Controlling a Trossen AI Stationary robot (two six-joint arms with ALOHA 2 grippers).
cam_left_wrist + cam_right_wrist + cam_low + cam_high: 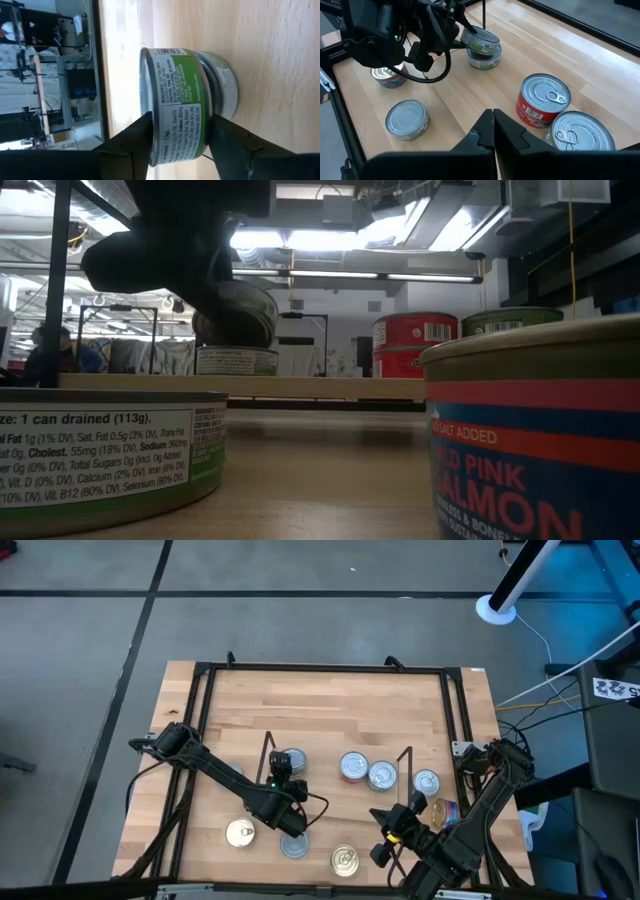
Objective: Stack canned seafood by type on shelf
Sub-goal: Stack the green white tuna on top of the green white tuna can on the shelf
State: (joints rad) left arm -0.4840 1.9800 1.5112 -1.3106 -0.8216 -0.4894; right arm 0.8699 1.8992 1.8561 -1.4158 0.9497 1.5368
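We see the left hand (182, 137) gripping a green-labelled tin (177, 95) atop another tin (222, 82) on the shelf (330, 745); right hand (493, 125) closed, empty.

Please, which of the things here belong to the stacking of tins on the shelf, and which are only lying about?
Job: green-label tin on a second tin, at the left pincer; red tin; gold-topped tin; shelf.
Lying about: white stand base; cables; a person behind. The right pincer waits, shut.
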